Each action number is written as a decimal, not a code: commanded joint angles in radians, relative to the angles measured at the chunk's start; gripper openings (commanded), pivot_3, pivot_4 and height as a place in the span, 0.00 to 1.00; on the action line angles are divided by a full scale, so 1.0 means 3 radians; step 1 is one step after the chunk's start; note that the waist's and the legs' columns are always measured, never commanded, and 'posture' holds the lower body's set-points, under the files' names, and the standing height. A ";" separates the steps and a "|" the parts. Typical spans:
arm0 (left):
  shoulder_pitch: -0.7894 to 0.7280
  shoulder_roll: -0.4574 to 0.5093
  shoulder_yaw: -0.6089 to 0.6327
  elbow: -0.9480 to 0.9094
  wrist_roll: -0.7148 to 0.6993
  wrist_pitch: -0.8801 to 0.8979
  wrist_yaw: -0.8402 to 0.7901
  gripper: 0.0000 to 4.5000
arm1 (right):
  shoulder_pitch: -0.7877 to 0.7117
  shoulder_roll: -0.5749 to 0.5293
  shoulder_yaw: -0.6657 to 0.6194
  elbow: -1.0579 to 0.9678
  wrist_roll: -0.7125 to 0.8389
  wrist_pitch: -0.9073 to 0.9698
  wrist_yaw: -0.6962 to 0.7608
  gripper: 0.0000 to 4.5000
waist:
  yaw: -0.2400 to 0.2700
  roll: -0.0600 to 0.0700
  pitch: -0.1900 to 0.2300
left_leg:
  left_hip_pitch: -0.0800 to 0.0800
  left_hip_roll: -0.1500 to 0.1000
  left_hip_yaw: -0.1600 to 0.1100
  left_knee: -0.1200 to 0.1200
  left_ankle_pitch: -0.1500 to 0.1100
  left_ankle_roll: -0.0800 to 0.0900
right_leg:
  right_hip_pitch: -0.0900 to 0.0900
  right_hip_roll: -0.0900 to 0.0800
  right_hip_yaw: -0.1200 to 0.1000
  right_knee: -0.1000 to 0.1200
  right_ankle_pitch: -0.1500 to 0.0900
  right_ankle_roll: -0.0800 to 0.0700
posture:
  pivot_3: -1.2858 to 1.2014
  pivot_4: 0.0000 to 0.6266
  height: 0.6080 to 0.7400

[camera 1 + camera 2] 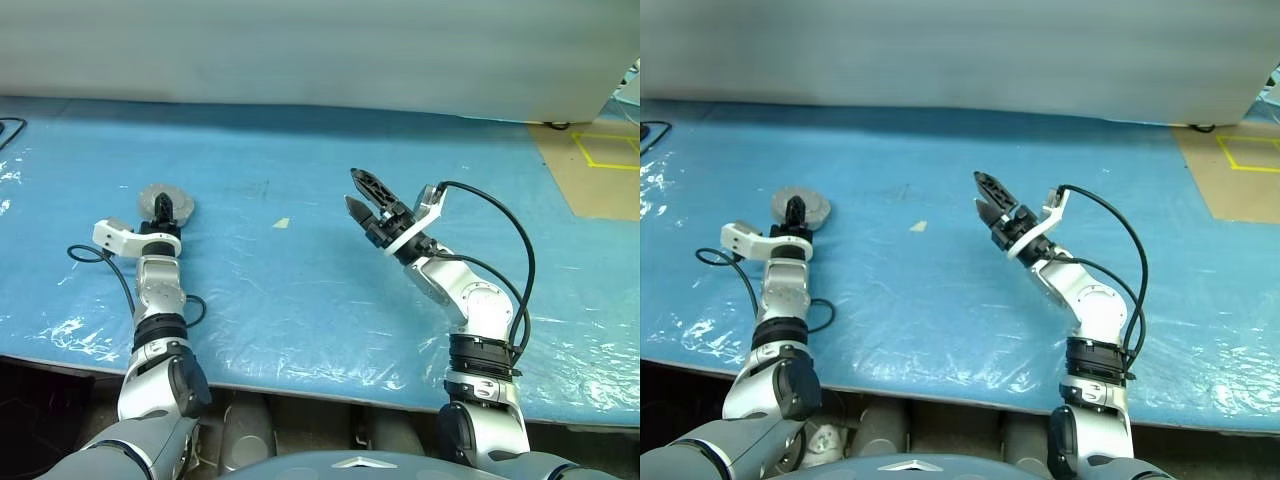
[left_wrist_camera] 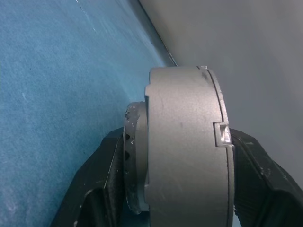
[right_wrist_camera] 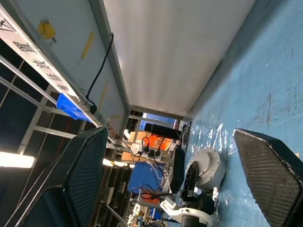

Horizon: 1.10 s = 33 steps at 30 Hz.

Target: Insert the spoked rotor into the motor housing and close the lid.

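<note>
The motor housing [image 2: 184, 146], its lid [image 2: 223, 142] seated, is pinched edgewise between the black fingers [image 2: 94, 189] of the left gripper [image 1: 163, 209] at the left of the blue table [image 1: 300, 300]. The right gripper [image 1: 363, 196] is raised mid-table, fingers spread wide and empty. No brand or label can be read on the housing.

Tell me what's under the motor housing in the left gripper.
The blue table cover lies beneath the motor housing, clamped in the left gripper. Whether it touches can't be told; its inside is hidden.
</note>
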 commanded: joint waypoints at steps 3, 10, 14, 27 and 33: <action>-0.0043 0.0070 0.0000 -0.0038 0.0191 -0.0388 0.0161 0.85 | 0.0016 -0.0036 0.0051 -0.0155 -0.0020 0.0016 0.0091 1.00 | -0.0001 0.0000 0.0000 | 0.0000 0.0000 -0.0001 0.0000 0.0000 0.0000 | 0.0000 0.0000 -0.0001 0.0000 0.0000 0.0000 | 0.52 0.24 1.00; -0.0041 0.0215 0.0001 0.0030 0.0546 -0.1019 0.0600 0.99 | 0.0051 -0.0088 0.0237 -0.0203 -0.0311 0.0026 0.0237 1.00 | -0.0005 -0.0001 0.0000 | 0.0000 0.0002 -0.0004 0.0000 0.0000 0.0000 | 0.0001 0.0001 -0.0004 -0.0001 0.0000 0.0001 | 0.52 0.24 1.00; -0.0006 0.0320 -0.0138 -0.0005 0.0835 -0.1186 0.0722 0.99 | 0.0069 -0.0130 0.0372 -0.0262 -0.0655 -0.0089 0.0347 1.00 | 0.0001 -0.0002 -0.0001 | -0.0001 0.0001 -0.0005 0.0000 0.0000 0.0000 | 0.0002 0.0000 -0.0005 -0.0001 0.0000 0.0001 | 0.52 0.24 1.00; 0.0317 0.0376 -0.1510 -0.1202 0.0888 -0.0399 -0.1343 0.99 | 0.0177 -0.0545 0.0990 -0.0346 -0.2599 -0.1339 0.1099 1.00 | -0.0006 -0.0005 -0.0002 | 0.0000 0.0000 -0.0006 0.0002 0.0000 -0.0001 | 0.0005 -0.0001 -0.0003 -0.0001 0.0000 0.0000 | 0.52 0.24 1.00; 0.0545 0.0523 -0.2166 -0.1574 0.1089 -0.0028 -0.2002 0.99 | 0.0330 -0.0871 0.1162 -0.0443 -0.3096 -0.1659 0.1475 1.00 | -0.0020 -0.0004 -0.0002 | 0.0005 0.0002 -0.0003 -0.0001 0.0000 0.0000 | 0.0004 0.0001 0.0002 0.0000 0.0000 0.0000 | 0.52 0.24 1.00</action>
